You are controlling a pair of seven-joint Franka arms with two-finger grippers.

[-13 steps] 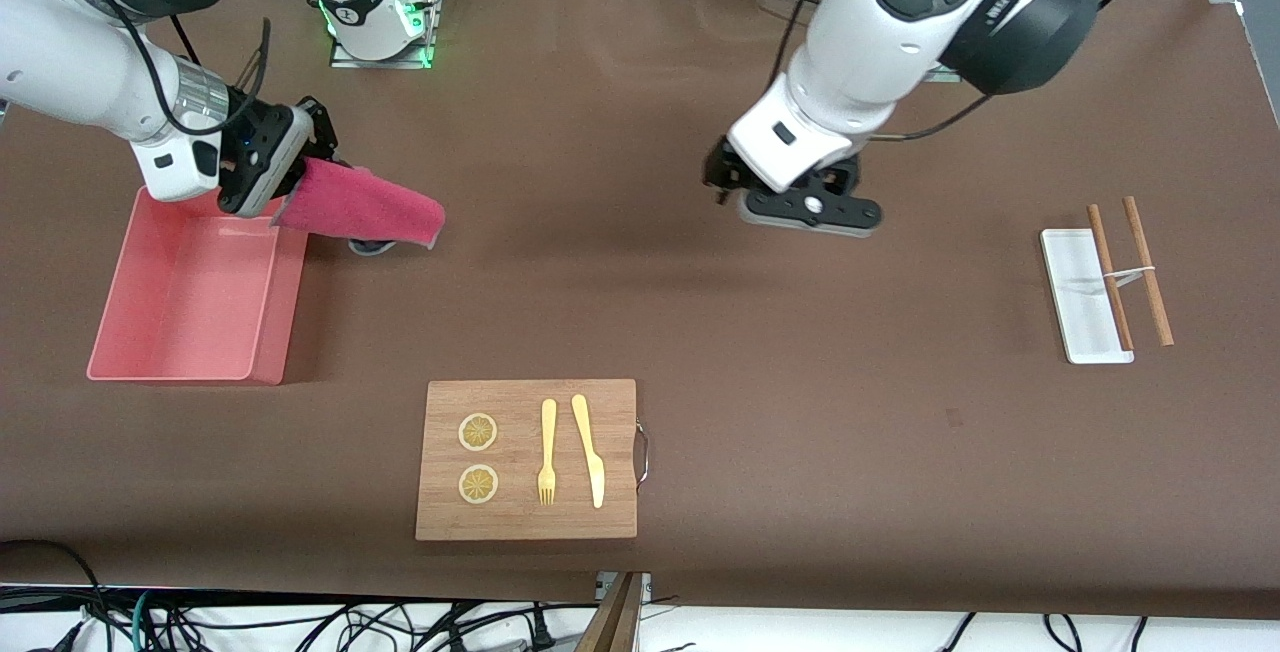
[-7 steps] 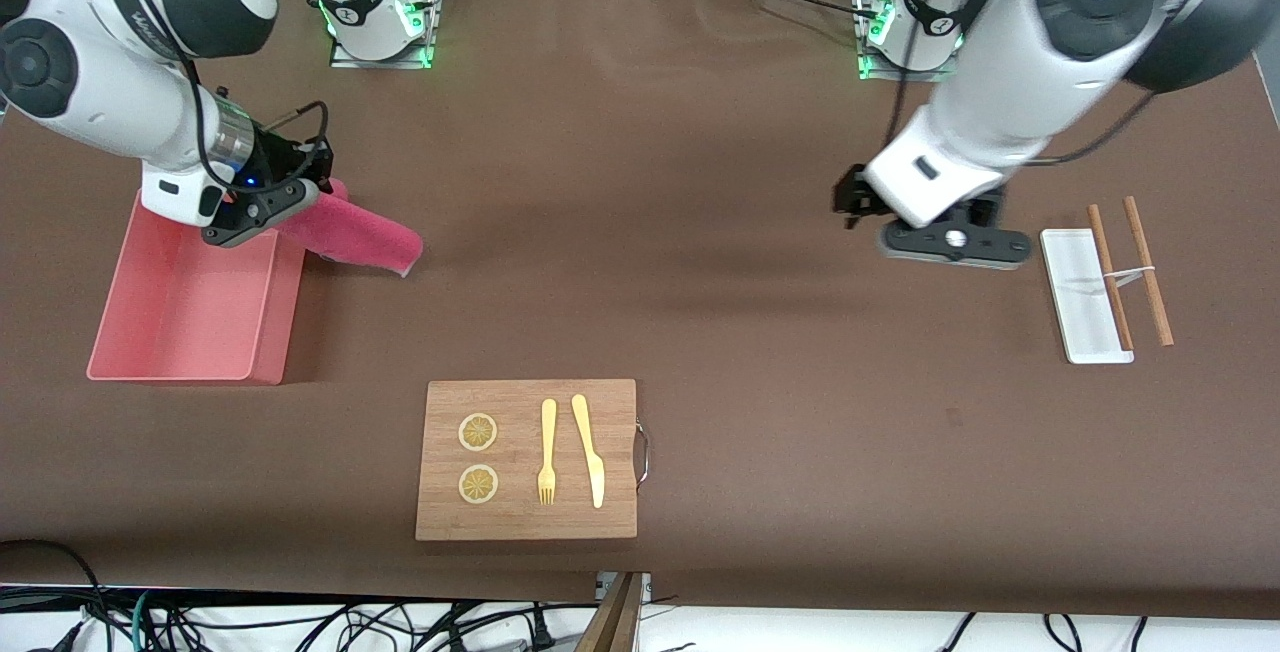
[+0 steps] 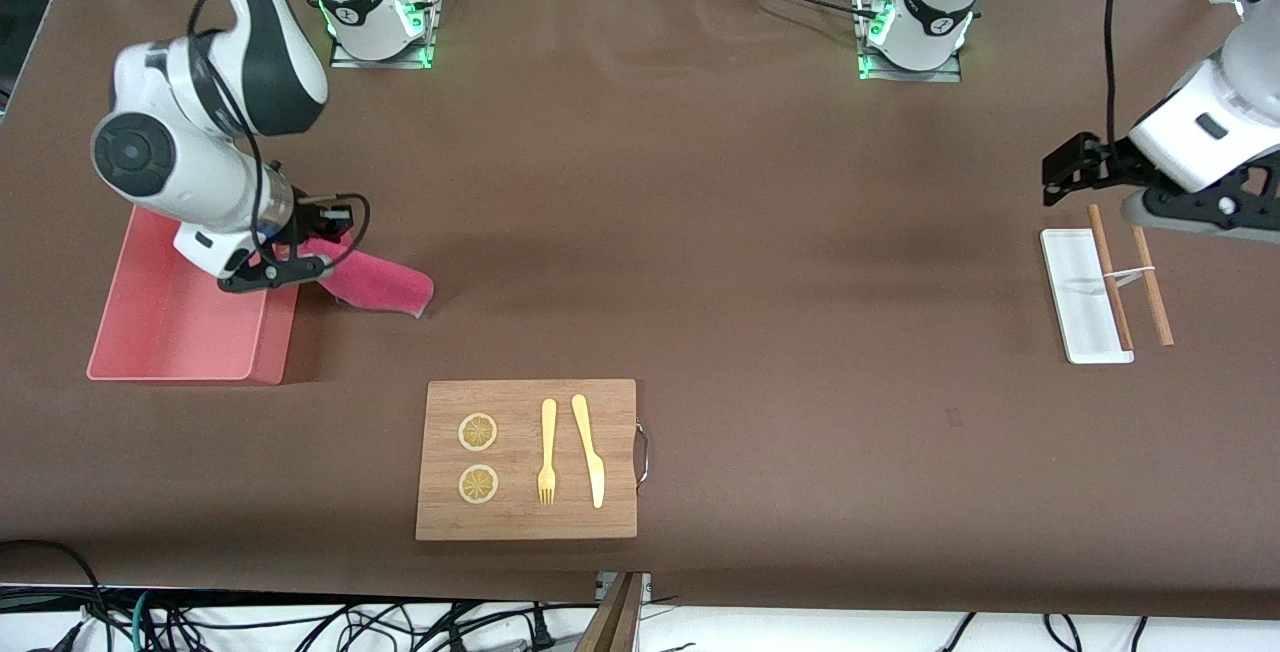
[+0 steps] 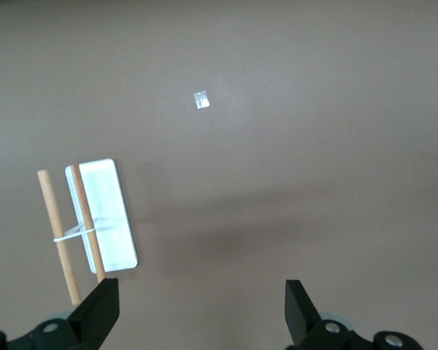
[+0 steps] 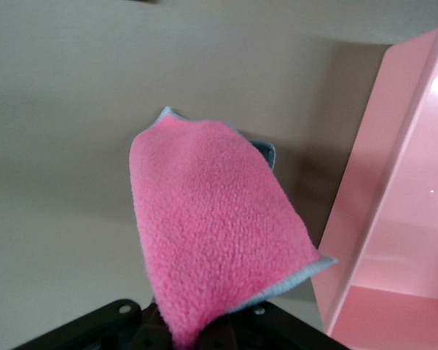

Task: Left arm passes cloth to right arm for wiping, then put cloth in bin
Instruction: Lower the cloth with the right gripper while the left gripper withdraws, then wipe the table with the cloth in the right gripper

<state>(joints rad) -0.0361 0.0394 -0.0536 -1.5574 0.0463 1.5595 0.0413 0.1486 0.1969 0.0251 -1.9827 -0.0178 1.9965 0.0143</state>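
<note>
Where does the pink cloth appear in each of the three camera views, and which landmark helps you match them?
Front view: the cloth hangs from the right gripper, over the table beside the bin.
Left wrist view: not in it; only the white tray and the two wooden sticks show.
Right wrist view: the cloth fills the middle, pinched in the gripper.
Shared landmark: the bin's wall, seen in the front and right wrist views.

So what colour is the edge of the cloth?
Pale blue-grey trim around the magenta-pink cloth, clearest in the right wrist view.
</note>
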